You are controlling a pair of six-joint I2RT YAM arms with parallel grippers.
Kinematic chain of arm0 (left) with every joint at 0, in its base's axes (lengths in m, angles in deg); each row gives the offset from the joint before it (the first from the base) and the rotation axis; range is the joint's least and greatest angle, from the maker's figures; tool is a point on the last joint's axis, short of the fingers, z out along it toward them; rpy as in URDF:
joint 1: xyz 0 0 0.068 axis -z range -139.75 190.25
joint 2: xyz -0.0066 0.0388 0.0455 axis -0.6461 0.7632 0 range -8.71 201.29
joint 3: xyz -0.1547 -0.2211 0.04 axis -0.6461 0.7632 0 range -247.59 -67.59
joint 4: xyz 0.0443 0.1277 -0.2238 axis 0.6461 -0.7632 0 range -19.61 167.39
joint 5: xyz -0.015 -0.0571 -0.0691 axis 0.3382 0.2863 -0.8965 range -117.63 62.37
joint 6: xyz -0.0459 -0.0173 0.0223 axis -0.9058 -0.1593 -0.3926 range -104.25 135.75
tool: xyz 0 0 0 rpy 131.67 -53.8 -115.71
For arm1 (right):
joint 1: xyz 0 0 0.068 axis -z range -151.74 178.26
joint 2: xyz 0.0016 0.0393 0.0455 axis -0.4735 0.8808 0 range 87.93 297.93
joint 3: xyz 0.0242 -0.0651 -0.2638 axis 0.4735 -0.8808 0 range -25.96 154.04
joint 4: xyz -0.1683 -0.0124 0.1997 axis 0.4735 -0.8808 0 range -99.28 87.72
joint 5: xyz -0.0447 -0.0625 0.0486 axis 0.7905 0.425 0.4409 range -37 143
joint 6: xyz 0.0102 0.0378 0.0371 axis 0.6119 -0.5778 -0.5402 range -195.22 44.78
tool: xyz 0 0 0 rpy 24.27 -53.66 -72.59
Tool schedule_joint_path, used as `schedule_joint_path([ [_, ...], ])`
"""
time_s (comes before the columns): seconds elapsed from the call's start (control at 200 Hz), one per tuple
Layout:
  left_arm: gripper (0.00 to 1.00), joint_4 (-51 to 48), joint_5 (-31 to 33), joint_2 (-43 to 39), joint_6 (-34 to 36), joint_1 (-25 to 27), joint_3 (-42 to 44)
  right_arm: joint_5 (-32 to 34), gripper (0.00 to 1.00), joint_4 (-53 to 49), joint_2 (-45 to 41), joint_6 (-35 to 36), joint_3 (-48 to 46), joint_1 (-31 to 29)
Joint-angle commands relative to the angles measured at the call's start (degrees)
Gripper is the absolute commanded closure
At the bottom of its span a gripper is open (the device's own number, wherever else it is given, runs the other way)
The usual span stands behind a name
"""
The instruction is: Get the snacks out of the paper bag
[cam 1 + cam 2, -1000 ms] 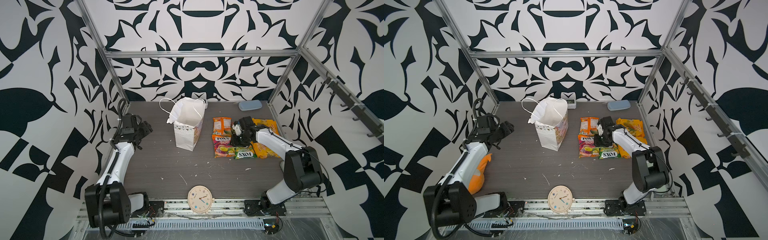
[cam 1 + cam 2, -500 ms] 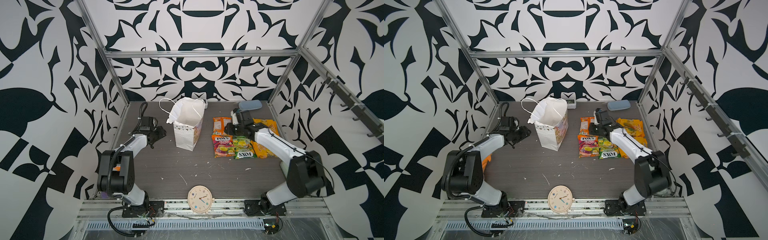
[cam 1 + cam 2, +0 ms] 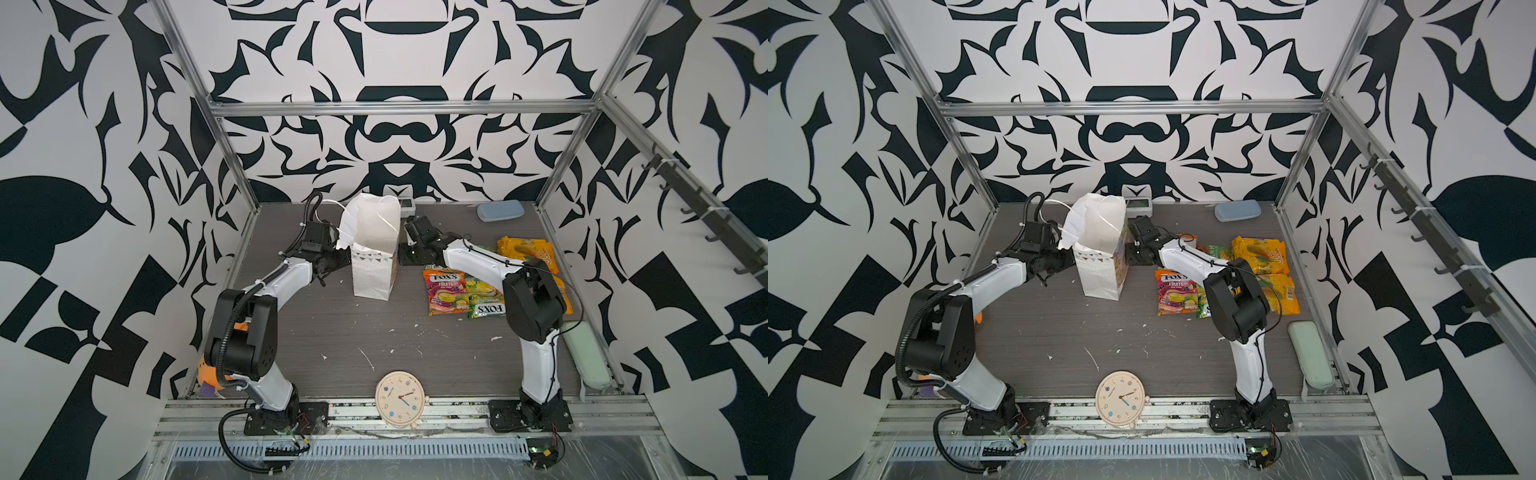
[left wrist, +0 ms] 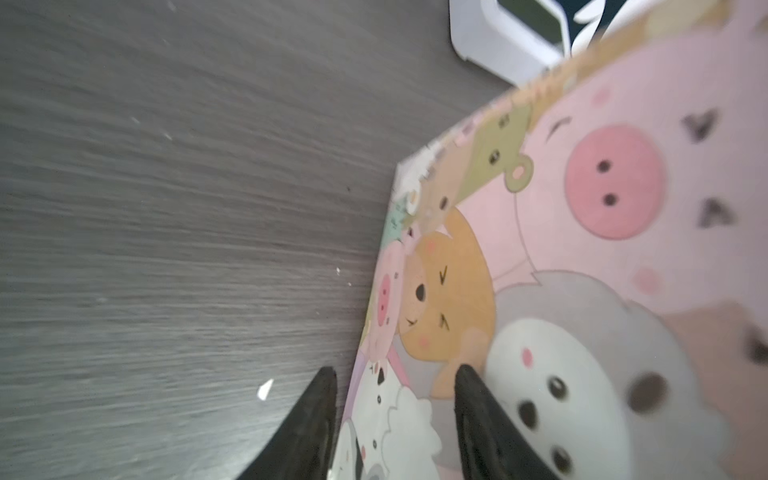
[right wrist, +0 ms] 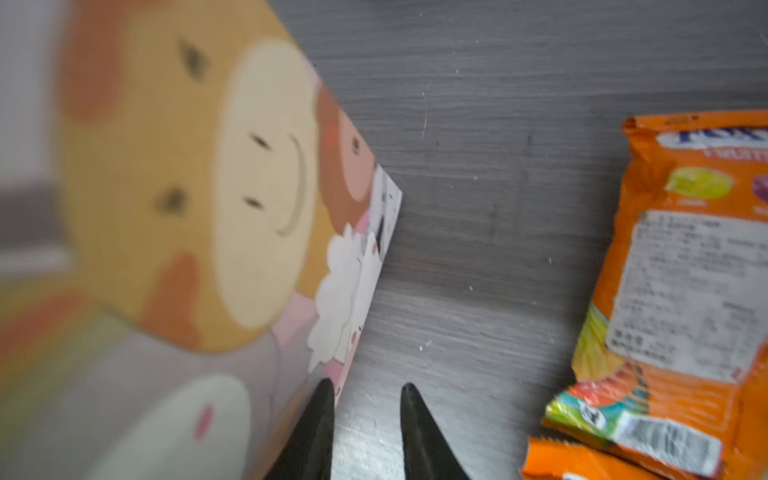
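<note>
Fingers (image 4: 316, 424): two pairs, parted, flanking one paper bag (image 3: 371, 268) | snacks (image 3: 443, 291): six outside

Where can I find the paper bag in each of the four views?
In a top view: paper bag upright, back of centre, between both arms.
In a top view: slightly further left.
Left wrist: animal-face side, close behind the left fingers.
Right wrist: animal-face side, beside the right fingers.
Shared landmark: grey wood-grain table, in all four.

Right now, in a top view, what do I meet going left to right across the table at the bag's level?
First the left gripper → paper bag → right gripper → orange snack packet → green snack packet → yellow snack packets.
</note>
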Motion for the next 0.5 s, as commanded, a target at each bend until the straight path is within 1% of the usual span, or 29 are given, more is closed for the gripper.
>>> schedule_joint_path([
  [0.0, 0.55, -0.9, -0.5, 0.9, -1.1, 1.2, -0.6, 1.0, 0.68, -1.1, 0.4, -0.4, 5.6, -0.9],
  [0.11, 0.56, -1.3, 0.4, 0.1, -1.4, 1.9, -0.6, 1.7, 0.68, -2.9, 2.3, -0.5, 8.9, -1.2],
  [0.36, 0.55, -6.3, 3.3, -0.3, 0.5, 2.1, -4.8, 2.4, 0.68, -3.1, 2.9, -1.1, 10.5, -1.4],
  [0.415, 0.54, -7.3, 3.8, -0.2, 1.0, 2.1, -5.5, 2.6, 0.68, -2.9, 2.7, -1.1, 10.4, -1.4],
  [0.495, 0.49, -8.4, 5.3, -0.8, 1.7, 2.1, -6.0, 3.0, 0.68, -2.7, 2.0, -0.9, 10.1, -1.4],
])
